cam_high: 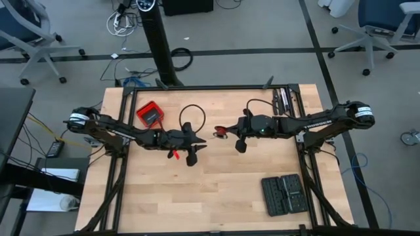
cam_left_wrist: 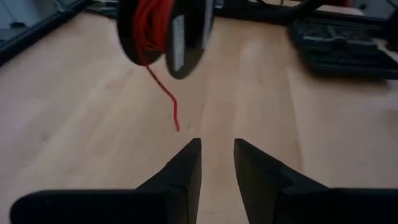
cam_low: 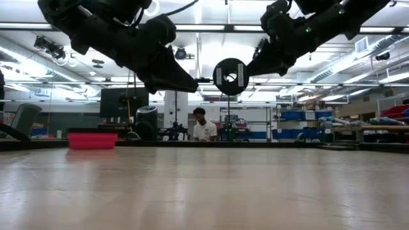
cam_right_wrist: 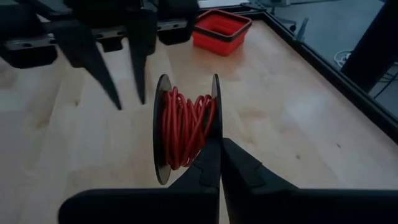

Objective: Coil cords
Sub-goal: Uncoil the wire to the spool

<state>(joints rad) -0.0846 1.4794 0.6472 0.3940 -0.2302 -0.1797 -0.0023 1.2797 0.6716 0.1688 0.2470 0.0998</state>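
Both arms reach inward above the middle of the table (cam_high: 216, 190), meeting tip to tip, raised clear of the wood. The right gripper (cam_right_wrist: 219, 163) has its fingers clenched on the rim of a black spool (cam_right_wrist: 186, 127) wound with the red wire (cam_right_wrist: 185, 129). The left gripper (cam_left_wrist: 217, 155) faces it, fingers parted, grasping nothing; the wire's loose end dangles just beyond them.

The spool's (cam_left_wrist: 166, 34) top is cut off in the left wrist view.
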